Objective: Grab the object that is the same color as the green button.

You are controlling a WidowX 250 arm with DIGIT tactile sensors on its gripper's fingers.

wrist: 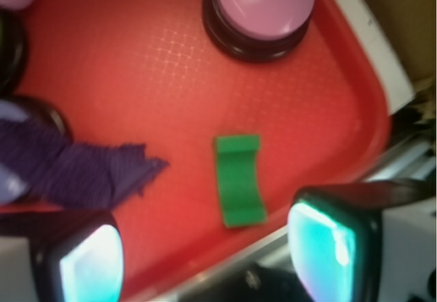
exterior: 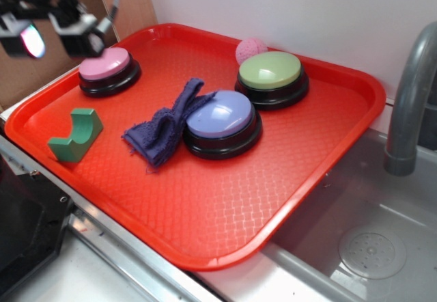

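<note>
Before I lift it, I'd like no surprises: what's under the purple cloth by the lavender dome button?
The frayed purple cloth lies on the red plastic tray, one end draped onto the lavender dome button and its black base. Whatever lies beneath the folds is hidden.

We saw a red tray (exterior: 328, 172) holding three dome buttons: pink (exterior: 106, 66), lavender-blue (exterior: 220, 116) and the green button (exterior: 270, 72). A purple cloth (exterior: 164, 128) touched the lavender one. The teal notched block (exterior: 76, 134) sat near the tray's front-left edge, the gripper (exterior: 51, 22) well above.
</note>
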